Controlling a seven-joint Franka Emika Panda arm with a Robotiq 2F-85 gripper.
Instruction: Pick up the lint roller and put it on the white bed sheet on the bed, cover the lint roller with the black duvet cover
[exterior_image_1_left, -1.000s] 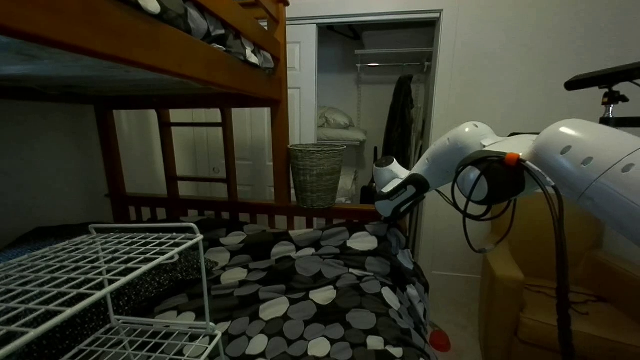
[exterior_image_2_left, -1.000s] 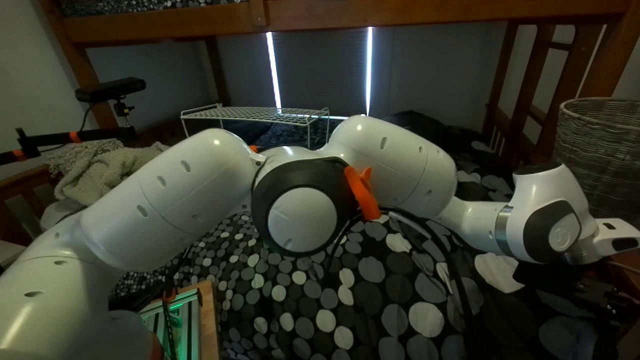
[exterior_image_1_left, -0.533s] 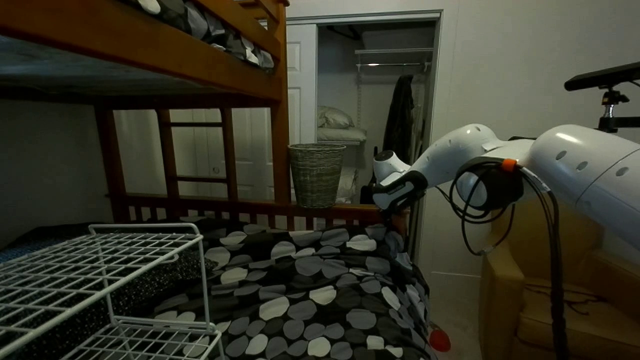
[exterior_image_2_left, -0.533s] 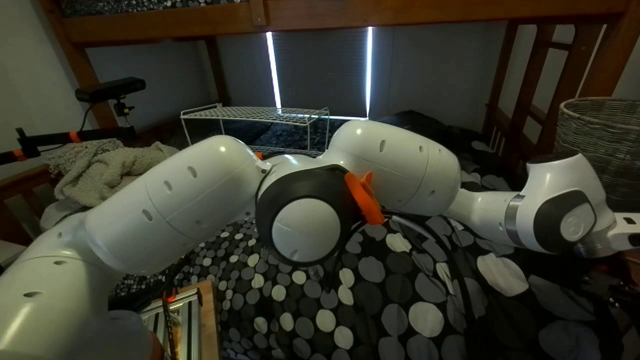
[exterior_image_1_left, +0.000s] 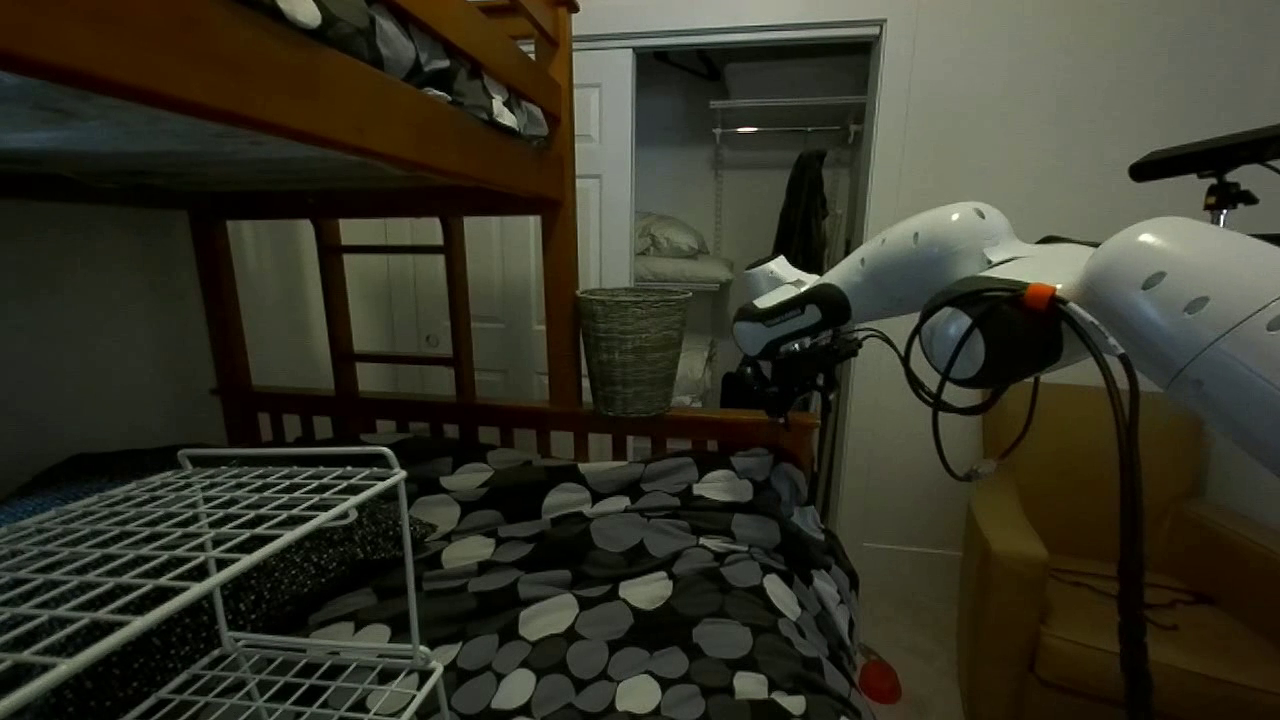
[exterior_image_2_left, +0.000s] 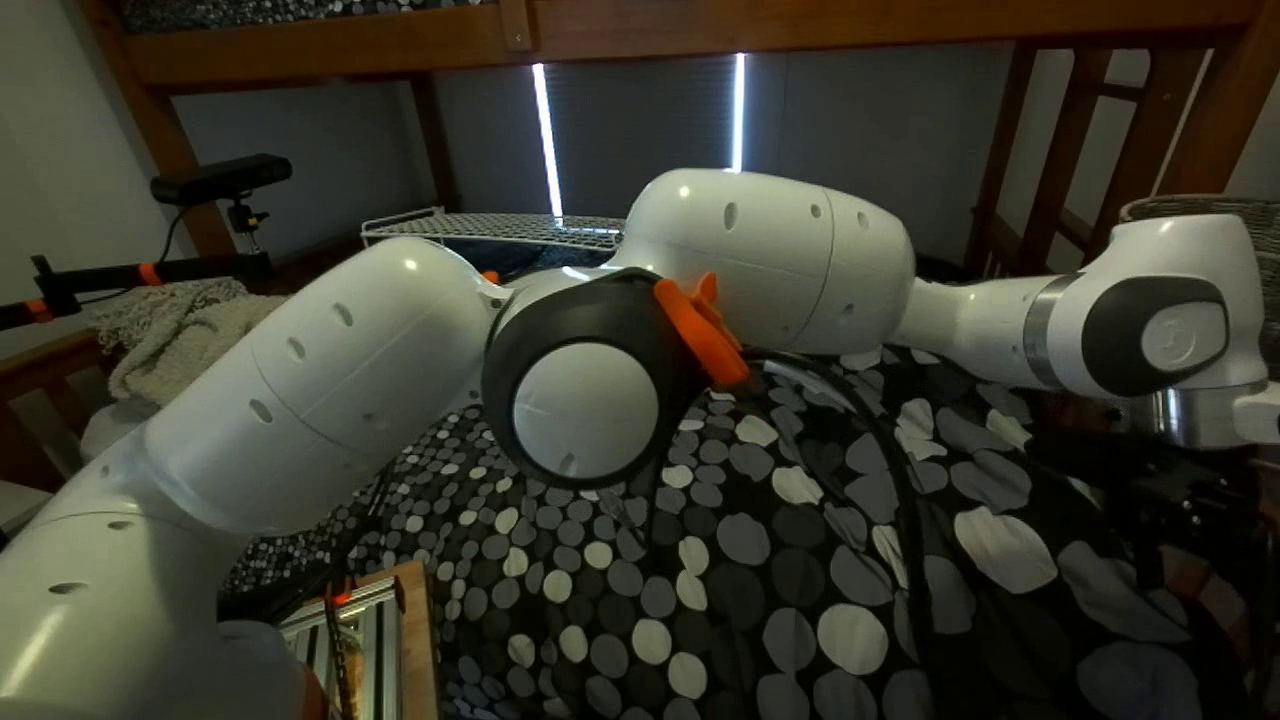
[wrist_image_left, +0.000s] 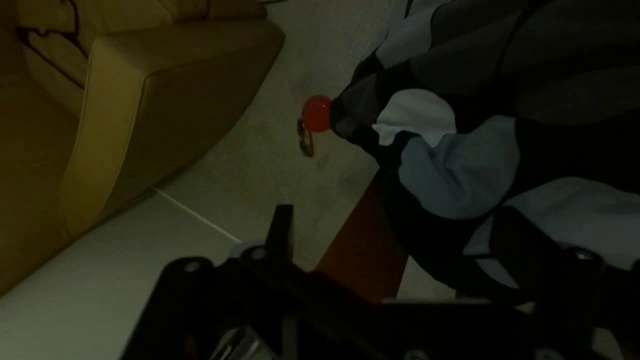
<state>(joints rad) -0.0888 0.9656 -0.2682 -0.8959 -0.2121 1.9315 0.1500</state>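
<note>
The black duvet cover, with its white and grey spots, lies rumpled over the lower bunk of the brown wooden bed. In the wrist view, a fold of the duvet cover hangs past a wooden post below the jaws. My gripper is open, its dark fingers far apart with nothing visibly held between them. In an exterior view the gripper hovers above the bed's corner by the end rail, apart from the duvet cover. Neither the lint roller nor the white bed sheet can be seen; both are hidden or out of view.
A wicker basket stands by the end rail near my hand. A white wire rack sits on the bed. Beside the bed are a yellow armchair and a red round object on the floor. The upper bunk overhangs.
After dipping slightly, the arm has risen, and my gripper has come up clear of the duvet cover at the bed's corner. The end rail there shows more fully now.
</note>
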